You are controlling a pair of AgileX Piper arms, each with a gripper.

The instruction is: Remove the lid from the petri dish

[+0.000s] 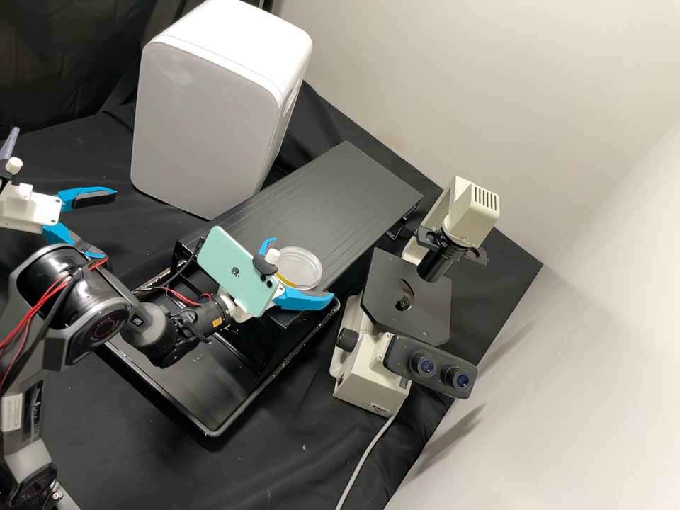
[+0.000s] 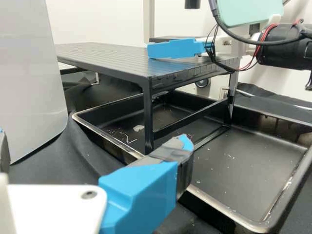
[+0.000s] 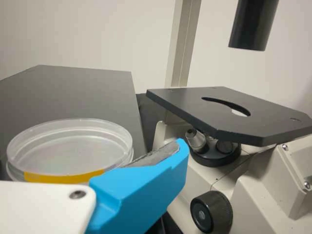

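Two spread fingers (image 1: 304,300) of the right claw (image 1: 300,270) flank the centre-frame petri dish (image 1: 298,267): pre-grasp; next should pinch only the lid (image 3: 68,139).

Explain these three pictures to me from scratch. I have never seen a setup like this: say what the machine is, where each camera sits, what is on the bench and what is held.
This is a robot with two dark arms, each ending in a white hand with two blue fingers. The wide picture comes from a fixed camera above the bench. The other two come from cameras on the arms' wrists. On the black bench stand a white box, a microscope and a shallow tray with a black raised rack in it. A clear petri dish sits on the rack with its lid on. The right hand is open, with a finger on each side of the dish and nothing lifted. The left hand is open and empty, off to one side of the tray.
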